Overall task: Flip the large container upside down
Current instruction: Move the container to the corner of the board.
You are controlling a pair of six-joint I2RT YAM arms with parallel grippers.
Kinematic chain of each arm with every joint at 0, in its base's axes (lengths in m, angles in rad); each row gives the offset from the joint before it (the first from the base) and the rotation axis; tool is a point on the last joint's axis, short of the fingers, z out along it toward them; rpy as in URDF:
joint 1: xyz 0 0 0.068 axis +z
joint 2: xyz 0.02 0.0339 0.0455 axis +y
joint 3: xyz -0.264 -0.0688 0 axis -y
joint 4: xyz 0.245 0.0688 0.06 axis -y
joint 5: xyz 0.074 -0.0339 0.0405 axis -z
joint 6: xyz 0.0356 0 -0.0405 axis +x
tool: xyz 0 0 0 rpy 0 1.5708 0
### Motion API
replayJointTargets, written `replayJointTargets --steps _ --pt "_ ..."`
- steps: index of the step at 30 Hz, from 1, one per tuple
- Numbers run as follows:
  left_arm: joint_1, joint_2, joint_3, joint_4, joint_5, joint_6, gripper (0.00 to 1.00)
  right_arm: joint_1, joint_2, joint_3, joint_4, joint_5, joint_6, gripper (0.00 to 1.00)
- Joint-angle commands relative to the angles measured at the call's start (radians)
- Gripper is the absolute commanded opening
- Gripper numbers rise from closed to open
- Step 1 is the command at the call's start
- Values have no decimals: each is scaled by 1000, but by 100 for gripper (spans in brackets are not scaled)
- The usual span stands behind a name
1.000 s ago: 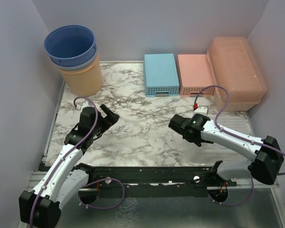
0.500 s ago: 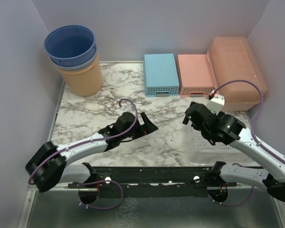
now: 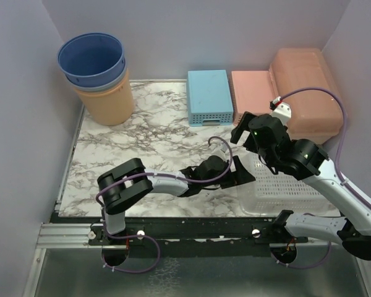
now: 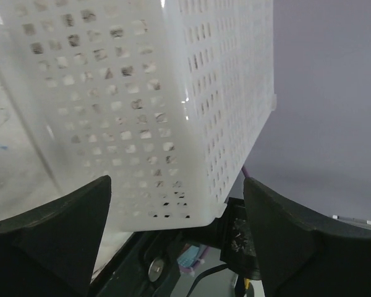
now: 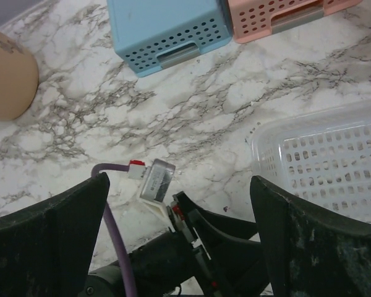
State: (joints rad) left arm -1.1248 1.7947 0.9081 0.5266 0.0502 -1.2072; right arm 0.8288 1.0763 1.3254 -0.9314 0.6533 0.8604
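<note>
Left wrist view: the left claw (image 4: 176, 182), fingers apart, faces a corner of the white perforated basket (image 4: 142, 93); the right claw (image 5: 179, 179) hovers spread wide above the marble table (image 5: 235, 111). The large container (image 3: 309, 80) is the white basket, at the near right of the table. Closing here would seize the correct bin.

The top camera overlooks the whole table (image 3: 148, 136) from the near edge. The left wrist camera faces the white basket (image 4: 142, 93) closely; the right wrist camera shares it from above.
</note>
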Motion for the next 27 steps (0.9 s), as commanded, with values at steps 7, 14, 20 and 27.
replayJointTargets --steps 7,14,20,27 --pt "-71 178 139 177 4 -97 85 -14 13 19 63 -95 -77 100" --pt "-79 268 237 197 14 -117 85 -15 11 2 63 -116 -81 100" --pt "-82 350 332 196 71 -117 83 -18 16 3 59 -105 -87 100" --pt "-75 349 340 196 75 -84 82 -25 29 6 66 -116 -95 100"
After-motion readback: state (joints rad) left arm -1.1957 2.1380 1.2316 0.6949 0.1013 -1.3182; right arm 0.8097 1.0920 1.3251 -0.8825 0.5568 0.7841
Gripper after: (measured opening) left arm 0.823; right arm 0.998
